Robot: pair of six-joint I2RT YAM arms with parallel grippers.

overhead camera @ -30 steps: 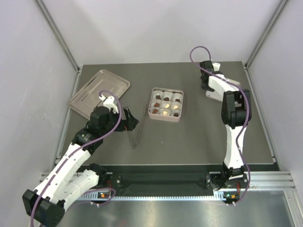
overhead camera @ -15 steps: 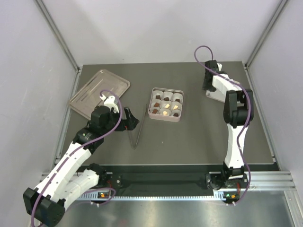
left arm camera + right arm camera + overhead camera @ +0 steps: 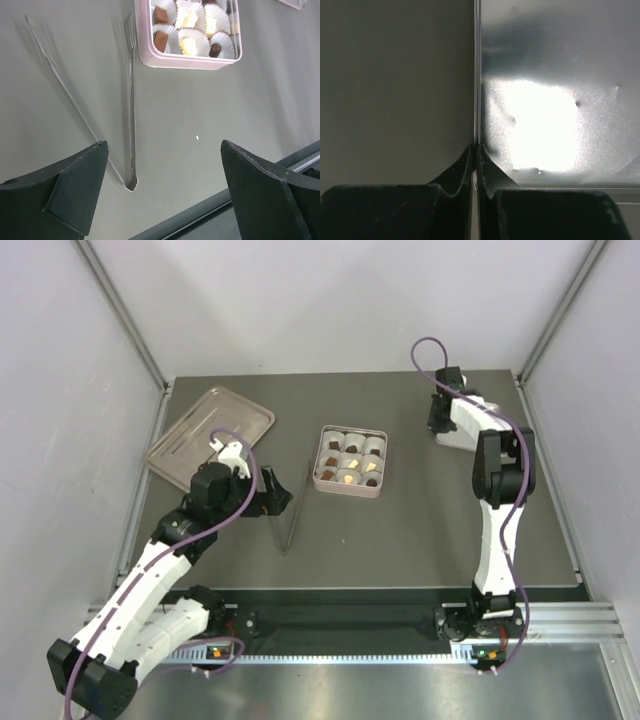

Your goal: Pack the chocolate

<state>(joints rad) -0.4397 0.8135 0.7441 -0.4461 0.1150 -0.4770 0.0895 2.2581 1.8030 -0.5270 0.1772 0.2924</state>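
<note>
The chocolate (image 3: 347,478) lies as small brown and cream pieces in white paper cups inside a pink square tin (image 3: 349,492) at the table's middle. The tin's near rim (image 3: 185,62) and a brown piece (image 3: 161,40) show in the left wrist view. My left gripper (image 3: 272,495) is open and empty, above the table left of the tin (image 3: 164,143). My right gripper (image 3: 437,426) is at the back right, shut on the thin edge of the shiny tin lid (image 3: 458,437). In the right wrist view the jaws (image 3: 476,146) pinch the lid (image 3: 545,100).
Metal tongs (image 3: 290,510) lie on the table between my left gripper and the tin, also seen in the left wrist view (image 3: 132,110). A grey tray (image 3: 210,435) sits at the back left. The table's near edge is a dark rail (image 3: 210,215).
My right wrist has turned and shifted slightly at the lid's edge. The left arm has barely moved.
</note>
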